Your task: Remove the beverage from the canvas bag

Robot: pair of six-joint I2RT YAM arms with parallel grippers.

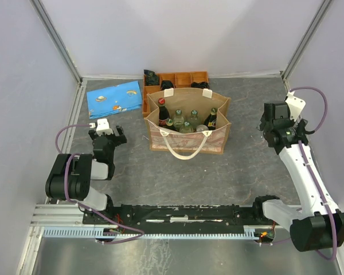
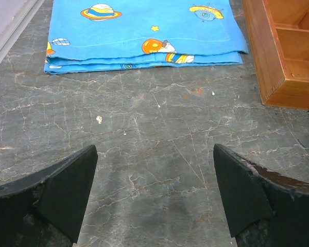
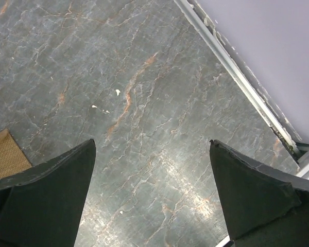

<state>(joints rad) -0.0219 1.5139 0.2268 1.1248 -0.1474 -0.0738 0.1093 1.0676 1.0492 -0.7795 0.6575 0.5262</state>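
A grey marbled surface (image 1: 218,183) carries the tan canvas bag with cream looped handles (image 1: 215,137), which stands upright and open-mouthed at its middle. A flat blue cloth printed with planets (image 1: 114,98) lies behind and to the left of the bag. An orange wooden compartmented tray (image 1: 183,78) sits just behind the bag. The left pincer (image 2: 154,154) hangs low to the left of the bag, released and grasping nothing, only bare stone between its jaws. The right pincer (image 3: 152,146) waits to the right of the bag, well apart from it, also spread wide and empty. Inside the bag stand several upright bottles: a dark red-capped bottle (image 1: 161,110) at the left end, another dark bottle (image 1: 211,118) at the right end, and pale glass bottles (image 1: 186,127) between them.

The task looks to be at its opening step, with no beverage yet touched and the reach towards the bag not yet made. The next move probably calls for one arm to rise above the bag's rim, clear of the handles, then come straight down over a bottle neck and close on it.
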